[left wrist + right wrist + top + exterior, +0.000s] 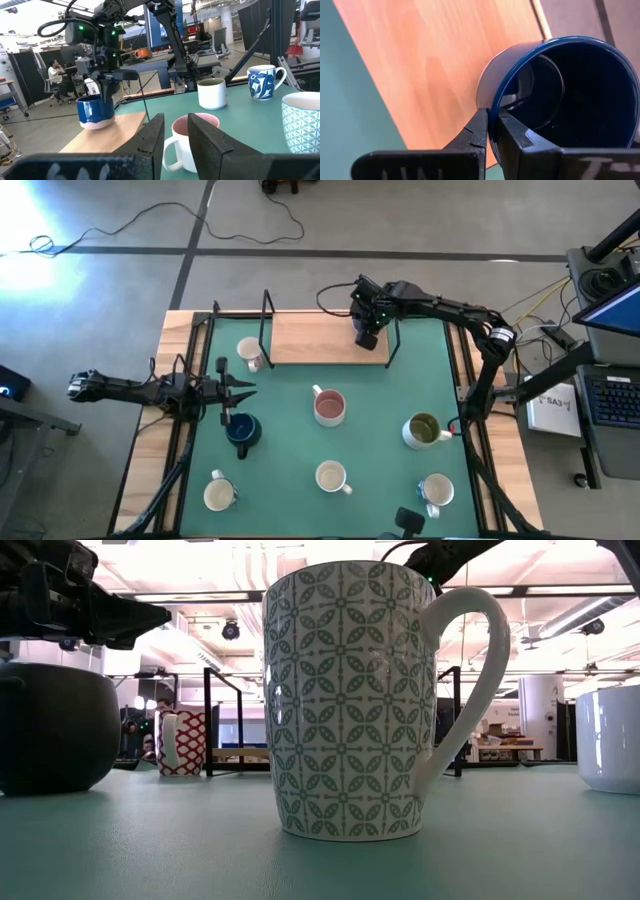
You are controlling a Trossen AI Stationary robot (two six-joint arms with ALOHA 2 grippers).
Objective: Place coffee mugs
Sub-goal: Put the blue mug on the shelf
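Note:
My right gripper (366,338) is shut on a dark blue mug (95,110) over the right part of the wooden board (320,340) at the table's far side. My left gripper (245,392) waits level at the left, open and holding nothing, just beyond a second dark blue mug (242,430). Standing on the green mat are a pink-inside mug (330,408), an olive-inside mug (425,430), a red-patterned mug (250,352) and three white mugs along the near side (332,477), (220,495), (437,490). My right gripper pinches the dark blue mug's rim wall (490,102), one finger outside (477,127) and one inside (512,132). The fingers come from above, slanting down. The mug stays upright, mouth up, at the board's surface; whether its base (95,125) touches the wood I cannot tell.
Black metal uprights (267,315), (395,340) stand at both ends of the board. The low view is filled by a green-patterned mug (345,700) close to the camera. People and desks show in the room beyond the table.

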